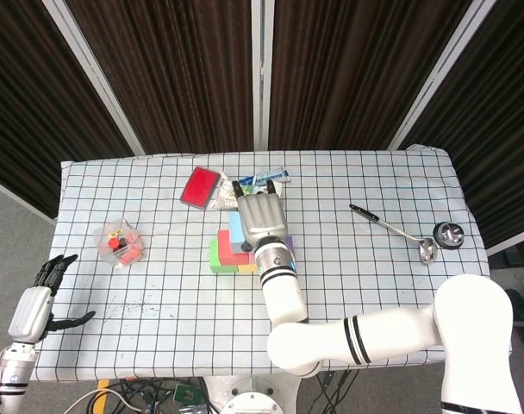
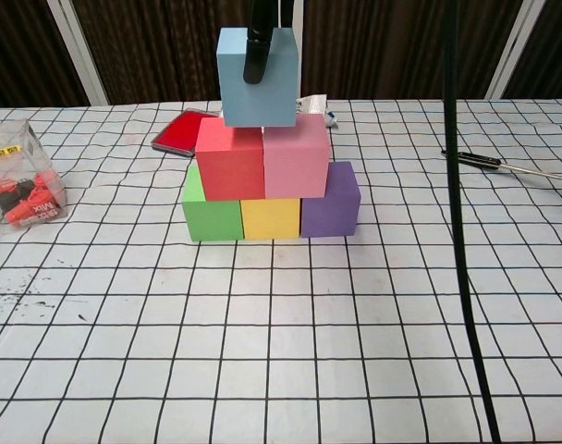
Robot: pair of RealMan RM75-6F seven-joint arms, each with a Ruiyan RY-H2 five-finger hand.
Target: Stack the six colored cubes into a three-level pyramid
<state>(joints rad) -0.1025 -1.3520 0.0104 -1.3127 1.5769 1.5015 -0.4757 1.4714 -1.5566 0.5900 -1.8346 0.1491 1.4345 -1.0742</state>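
Green cube, yellow cube and purple cube are lined on the checkered surface, with red cube and pink cube stacked above. The light blue cube is held over them by the right hand. The left hand is spread apart, holding nothing, beside the surface's edge.

Right hand held over the stack, left hand kept low at the table's edge.
The right hand is closed on the light blue cube; the left hand is held open, fingers apart.
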